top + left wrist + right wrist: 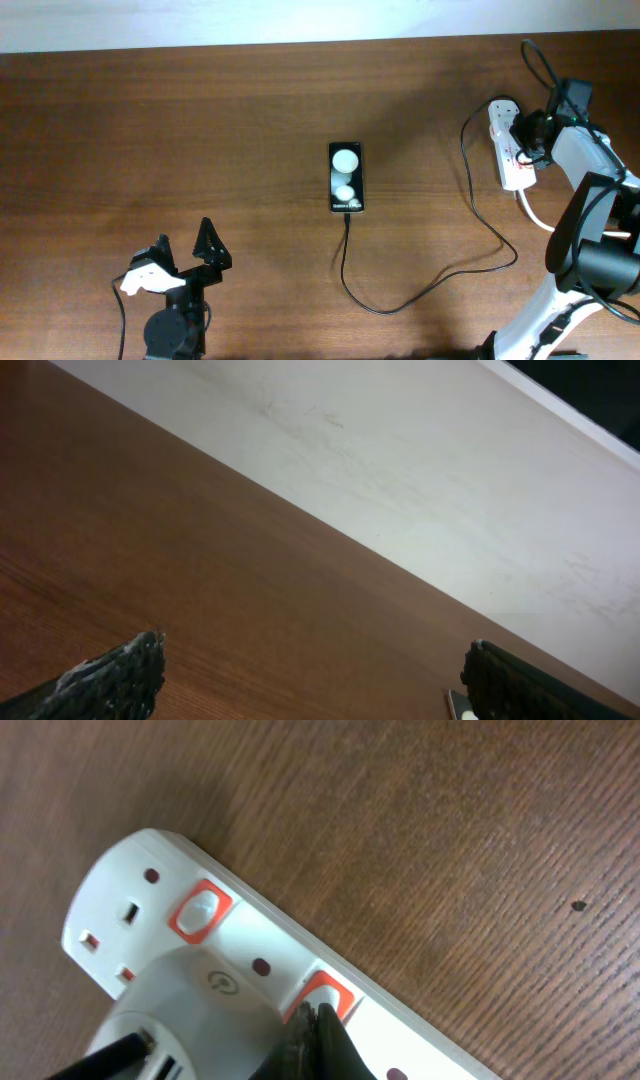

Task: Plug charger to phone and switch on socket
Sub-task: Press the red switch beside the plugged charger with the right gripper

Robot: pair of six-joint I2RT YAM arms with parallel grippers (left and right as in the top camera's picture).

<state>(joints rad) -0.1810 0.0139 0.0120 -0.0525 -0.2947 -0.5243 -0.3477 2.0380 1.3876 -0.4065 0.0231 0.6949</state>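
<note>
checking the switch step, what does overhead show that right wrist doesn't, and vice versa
Only overhead: the phone, the charger cable running into its lower end, and the open left gripper. Only right wrist: the right gripper, shut, with its tip at a red switch beside the plugged-in adapter. Both: the socket on the wooden table.

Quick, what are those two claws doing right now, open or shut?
Left gripper: open, holding nothing.
Right gripper: shut, holding nothing, tips on a red switch of the power strip.
</note>
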